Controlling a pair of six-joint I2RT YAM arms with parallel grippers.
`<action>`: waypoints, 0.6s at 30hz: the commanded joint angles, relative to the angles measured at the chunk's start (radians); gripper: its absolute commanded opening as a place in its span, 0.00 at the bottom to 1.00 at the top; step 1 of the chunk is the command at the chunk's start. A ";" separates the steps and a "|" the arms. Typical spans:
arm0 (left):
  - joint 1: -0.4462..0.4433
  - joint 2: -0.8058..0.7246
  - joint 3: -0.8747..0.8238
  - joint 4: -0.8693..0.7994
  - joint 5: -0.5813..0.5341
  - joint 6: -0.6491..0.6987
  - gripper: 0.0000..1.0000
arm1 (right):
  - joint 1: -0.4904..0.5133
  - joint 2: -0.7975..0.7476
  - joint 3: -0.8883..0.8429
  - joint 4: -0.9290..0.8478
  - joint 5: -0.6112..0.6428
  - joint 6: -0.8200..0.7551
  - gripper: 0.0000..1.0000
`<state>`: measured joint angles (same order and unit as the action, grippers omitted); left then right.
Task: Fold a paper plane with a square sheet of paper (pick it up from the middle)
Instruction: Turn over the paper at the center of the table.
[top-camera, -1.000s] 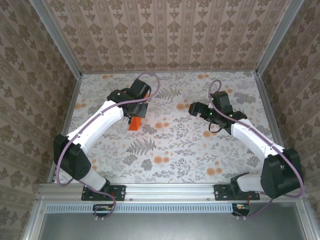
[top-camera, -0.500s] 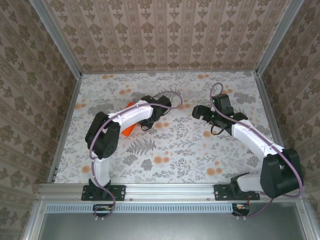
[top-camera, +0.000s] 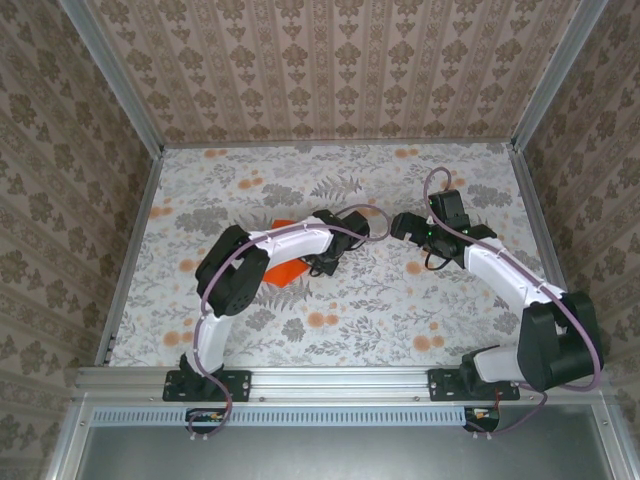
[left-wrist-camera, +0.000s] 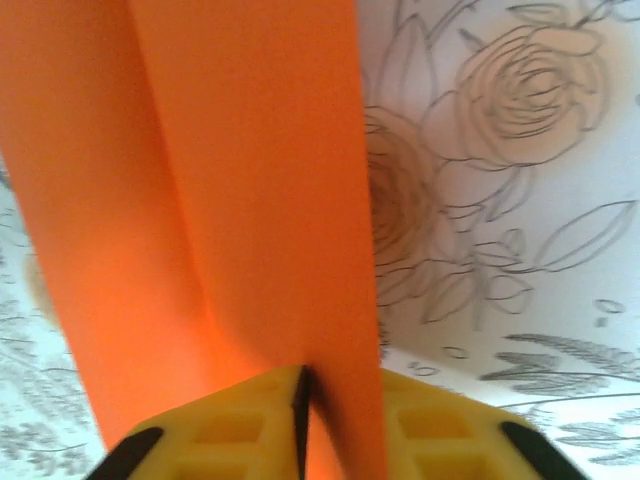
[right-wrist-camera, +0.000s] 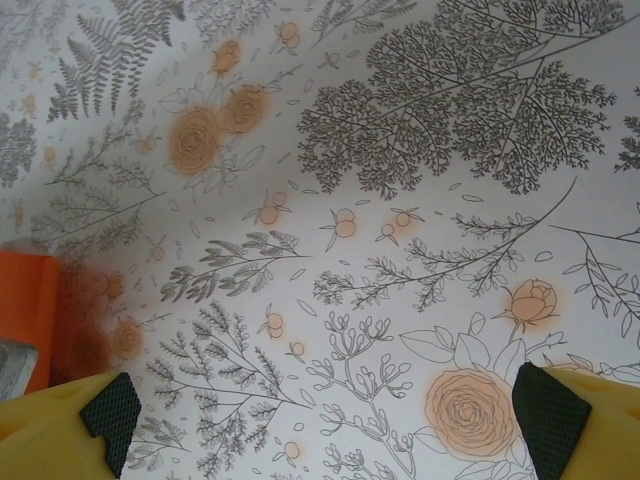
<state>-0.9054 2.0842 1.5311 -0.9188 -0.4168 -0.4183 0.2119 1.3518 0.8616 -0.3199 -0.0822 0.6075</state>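
The square sheet of paper (left-wrist-camera: 250, 200) is seen pinched at its fold by the nearly closed left end effector (left-wrist-camera: 303, 400), left of centre on the floral desk (top-camera: 400, 320). It is judged thin, light, smooth and easily crumpled, so gripping along the stiffer crease is advised. The right end effector (right-wrist-camera: 320, 420) is held wide open, empty.

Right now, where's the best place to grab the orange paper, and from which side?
Probably its middle crease, from above, as the left gripper does: the orange paper pinches into a thin ridge there, while its flaps spread wide and flat.
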 joint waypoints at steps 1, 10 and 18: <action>0.002 -0.012 0.010 0.045 0.113 -0.006 0.27 | -0.010 0.013 -0.009 -0.023 -0.002 0.021 1.00; 0.037 -0.043 -0.061 0.160 0.291 -0.027 0.33 | -0.017 0.030 0.002 -0.018 -0.036 0.029 1.00; 0.093 -0.126 -0.160 0.315 0.527 -0.046 0.49 | -0.018 0.032 0.006 -0.008 -0.064 0.035 1.00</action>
<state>-0.8299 2.0098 1.4006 -0.6762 -0.0284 -0.4423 0.1997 1.3750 0.8612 -0.3210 -0.1173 0.6300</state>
